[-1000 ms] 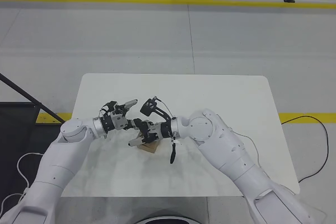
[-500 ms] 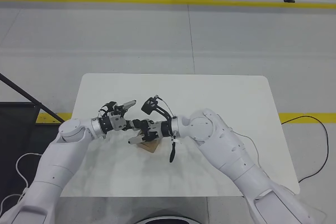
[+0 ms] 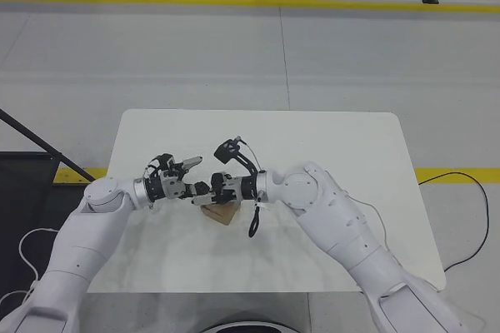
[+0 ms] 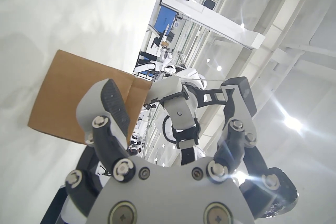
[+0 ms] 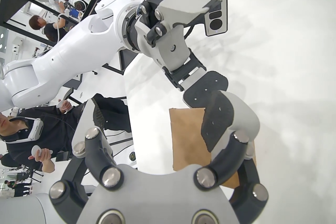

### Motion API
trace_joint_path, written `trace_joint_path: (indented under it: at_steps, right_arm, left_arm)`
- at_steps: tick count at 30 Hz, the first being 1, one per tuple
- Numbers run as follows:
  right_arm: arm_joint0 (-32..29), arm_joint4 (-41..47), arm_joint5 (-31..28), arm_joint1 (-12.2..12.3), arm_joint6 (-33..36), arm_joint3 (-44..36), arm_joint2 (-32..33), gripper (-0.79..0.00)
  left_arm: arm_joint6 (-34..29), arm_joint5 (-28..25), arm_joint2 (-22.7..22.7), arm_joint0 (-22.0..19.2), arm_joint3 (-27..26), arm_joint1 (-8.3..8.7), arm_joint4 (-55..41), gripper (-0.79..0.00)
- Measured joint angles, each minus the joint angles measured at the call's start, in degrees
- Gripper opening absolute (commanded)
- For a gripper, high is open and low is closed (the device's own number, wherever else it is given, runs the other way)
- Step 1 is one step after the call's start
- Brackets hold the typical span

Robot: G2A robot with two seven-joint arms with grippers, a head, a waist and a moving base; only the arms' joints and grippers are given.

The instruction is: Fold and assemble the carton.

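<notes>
— Jaws, left gripper (image 4: pixel 173 88): entry?
— Spread wide, nothing between them. One finger lies across the carton (image 4: pixel 63 88) at its creased edge. Whether the pad presses the card cannot be told.
— Jaws, right gripper (image 5: pixel 155 104)?
— Likewise parted, nothing clasped. One finger sits over the carton's upper edge and meets the left gripper's lower finger there. The other finger stands well off the card.
— Item: carton. Location?
— Held up off the table (image 3: pixel 333 150) between one finger of each gripper, left of centre, directly beneath the two grippers, which face each other tip to tip. Brown card: one plain panel showing, with a crease and a narrower flap beside it. From above it looks tilted.
— Item: table?
— White, rounded corners. Carton well in from every edge.
</notes>
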Motion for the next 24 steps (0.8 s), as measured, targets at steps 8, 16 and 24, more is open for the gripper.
trace_joint_path:
  at_steps: [8,16,24]
  right_arm:
    - [-1.39,0.78,0.92,0.33,0.49,-1.54,0.87,0.0]
    - [-3.43,0.62,2.6,0.95,1.17,-4.46,1.93,0.0]
    - [-4.76,1.14,3.43,1.4,1.24,-5.9,3.0,0.0]
  left_arm:
    - [-3.24,-1.13,-0.46,0.3,0.09,0.48,1.74,0.0]
    - [-5.1,-2.25,-0.27,0.55,-0.46,0.71,3.21,0.0]
    - [-6.02,-3.41,0.38,0.88,-1.19,0.91,5.65,0.0]
